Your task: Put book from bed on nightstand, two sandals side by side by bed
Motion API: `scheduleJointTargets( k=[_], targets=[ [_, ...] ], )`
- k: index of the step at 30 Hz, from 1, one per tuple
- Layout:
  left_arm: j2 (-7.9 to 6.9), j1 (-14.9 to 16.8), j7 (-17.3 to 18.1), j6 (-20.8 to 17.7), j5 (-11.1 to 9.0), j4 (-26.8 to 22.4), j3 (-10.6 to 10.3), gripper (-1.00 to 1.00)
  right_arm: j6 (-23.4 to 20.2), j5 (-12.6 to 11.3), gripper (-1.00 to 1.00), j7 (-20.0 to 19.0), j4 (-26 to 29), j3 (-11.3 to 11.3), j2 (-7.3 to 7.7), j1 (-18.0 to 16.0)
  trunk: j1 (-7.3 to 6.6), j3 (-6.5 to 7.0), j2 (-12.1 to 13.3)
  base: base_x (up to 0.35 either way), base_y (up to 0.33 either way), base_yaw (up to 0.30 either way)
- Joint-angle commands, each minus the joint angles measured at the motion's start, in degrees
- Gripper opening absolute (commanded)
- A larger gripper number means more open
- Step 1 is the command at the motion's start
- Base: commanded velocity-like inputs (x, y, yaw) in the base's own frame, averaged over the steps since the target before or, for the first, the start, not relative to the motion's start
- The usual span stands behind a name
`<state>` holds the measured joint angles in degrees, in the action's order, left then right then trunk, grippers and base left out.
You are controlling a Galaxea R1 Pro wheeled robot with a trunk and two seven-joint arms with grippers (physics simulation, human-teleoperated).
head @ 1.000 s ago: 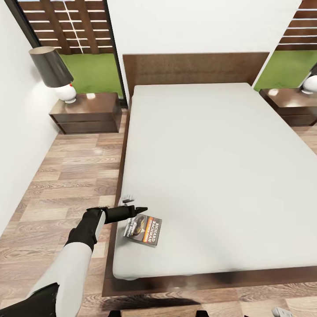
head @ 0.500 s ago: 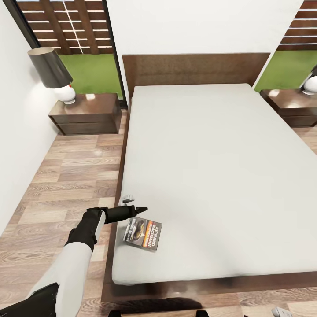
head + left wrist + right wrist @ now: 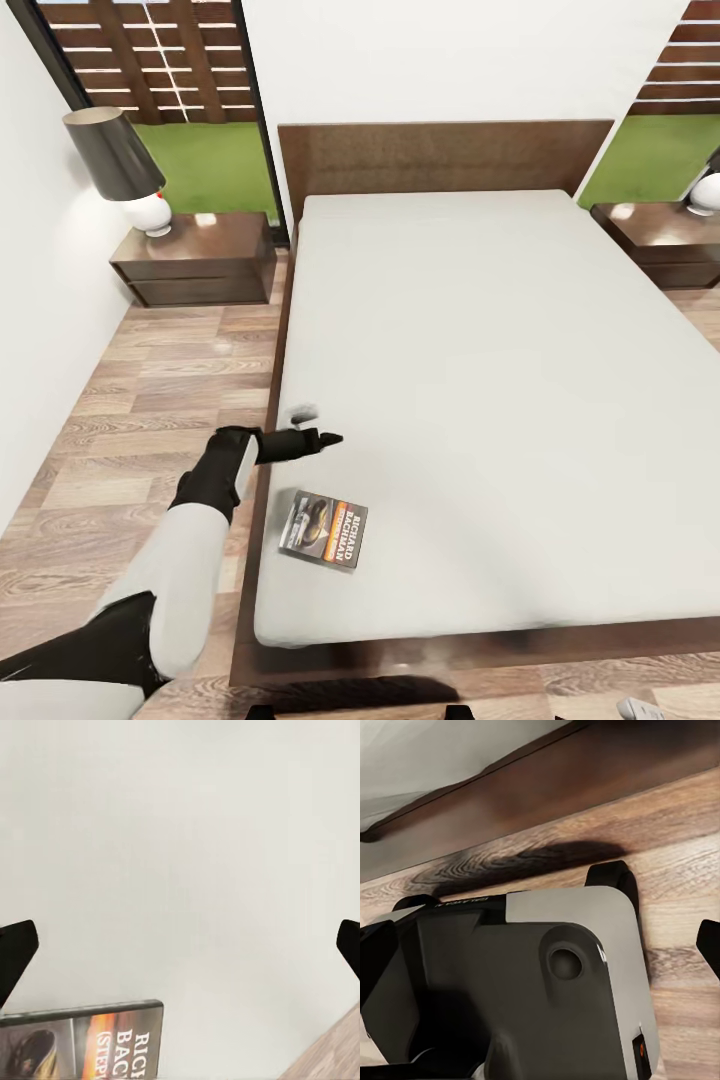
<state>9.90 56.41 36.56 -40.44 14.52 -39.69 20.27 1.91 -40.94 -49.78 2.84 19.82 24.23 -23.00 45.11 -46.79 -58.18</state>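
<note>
The book (image 3: 323, 529) is seen lying flat on the light-grey mattress of the bed (image 3: 480, 400), near its front left corner. The left tool (image 3: 318, 439) is held just beyond the book, apart from it, fingers spread wide and empty. A nightstand (image 3: 195, 258) with a lamp (image 3: 118, 160) is seen left of the headboard. The right tool's fingers are spread wide and empty.
</note>
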Motion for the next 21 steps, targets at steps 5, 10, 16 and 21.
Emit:
scheduleJointTargets(
  k=[5,10,16,21],
  targets=[
    [0.1,1.7,-2.1,-3.2,0.6,0.5,-0.6,1.0,0.2,-0.4,1.0,-0.1,0.0,0.5,0.02,0.0,0.01,-0.04,0.0,0.0,0.0,0.0],
    [0.1,1.9,-2.4,-3.4,0.6,1.7,-1.1,1.0,0.2,-0.4,1.0,-0.1,0.0,0.5,0.02,0.0,0.01,-0.04,0.0,0.0,0.0,0.0],
    [0.1,2.0,-2.5,-3.3,0.7,2.3,-1.1,1.0,0.2,-0.4,1.0,-0.1,0.0,0.5,0.02,0.0,0.01,-0.04,0.0,0.0,0.0,0.0],
    [0.1,2.0,-2.5,-3.3,0.7,3.0,-1.0,1.0,0.2,-0.4,1.0,-0.1,0.0,0.5,0.02,0.0,0.22,-0.22,-0.4,0.0,0.0,0.0]
  ],
)
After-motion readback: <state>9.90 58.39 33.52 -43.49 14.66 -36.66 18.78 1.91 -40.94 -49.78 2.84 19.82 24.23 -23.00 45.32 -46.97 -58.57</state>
